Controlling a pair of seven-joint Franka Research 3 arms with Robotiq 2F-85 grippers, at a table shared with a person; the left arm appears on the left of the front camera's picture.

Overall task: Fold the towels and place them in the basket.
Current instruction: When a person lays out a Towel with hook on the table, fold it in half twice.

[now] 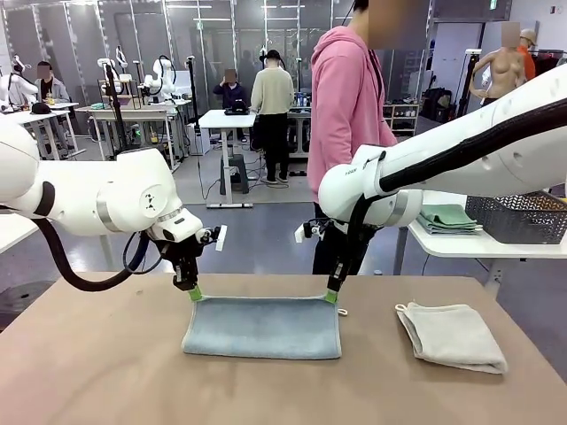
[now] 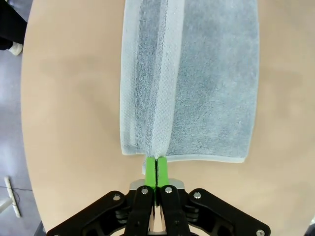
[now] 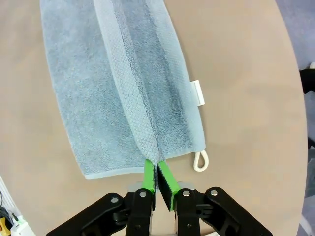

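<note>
Folding is the step in hand: the left hand (image 1: 193,292) and right hand (image 1: 330,297) each pinch a far corner of the blue-grey towel (image 1: 262,326) lying mid-tabletop (image 1: 106,372), so next they should probably let go of that edge

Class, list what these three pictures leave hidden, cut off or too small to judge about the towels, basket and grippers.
Basket: front view, the right arm overlaps its top and the picture edge cuts it off; contents unseen.
Green towels beside it: front view, too small to count.
Blue-grey towel: both wrist views, far end cut by the top edge.
Its edge inside the left gripper and right gripper: pinched out of sight.
</note>
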